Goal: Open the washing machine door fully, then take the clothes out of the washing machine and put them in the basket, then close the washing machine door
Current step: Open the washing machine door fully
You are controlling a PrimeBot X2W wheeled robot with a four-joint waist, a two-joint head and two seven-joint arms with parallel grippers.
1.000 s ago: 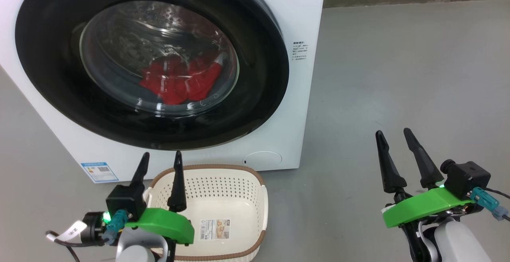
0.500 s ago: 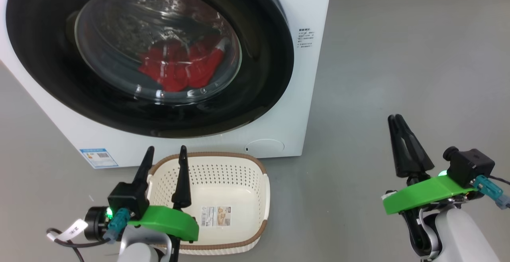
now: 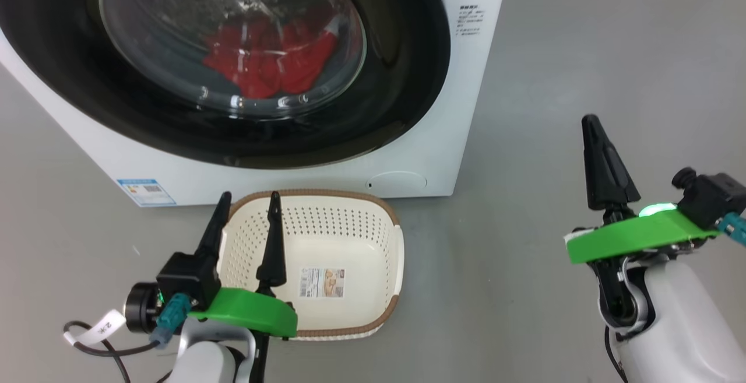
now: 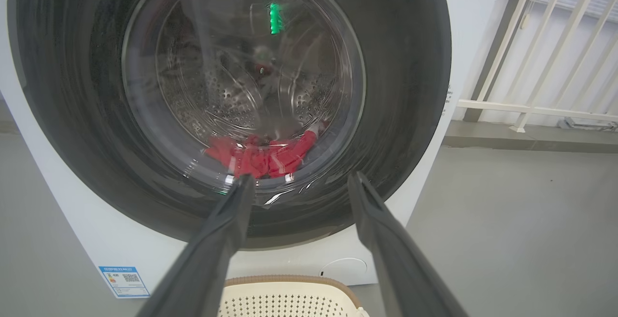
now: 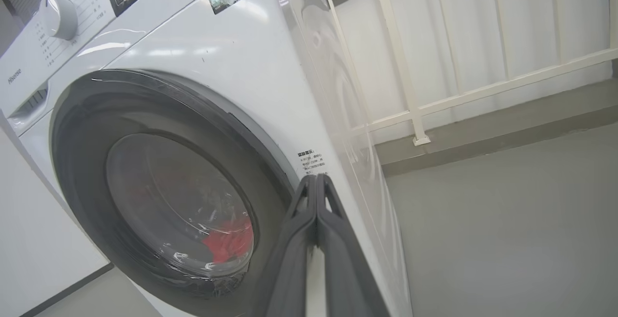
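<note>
Right gripper (image 3: 593, 132): fingers now pressed together, empty; left gripper (image 3: 249, 197) wide, empty. Ahead-left of it, washing machine door (image 3: 408, 80) shut. Step: door opening; next likely calls for hooking the rim's near edge.

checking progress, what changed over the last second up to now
The right gripper closed its fingers on nothing. The head camera moved, so the whole view shifted. Unchanged: left gripper open, washing machine door shut, clothes inside, basket empty.

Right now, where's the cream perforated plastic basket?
Head view, lower centre-left: the cream perforated plastic basket sits on the grey floor just in front of the white washing machine, by the left gripper.
</note>
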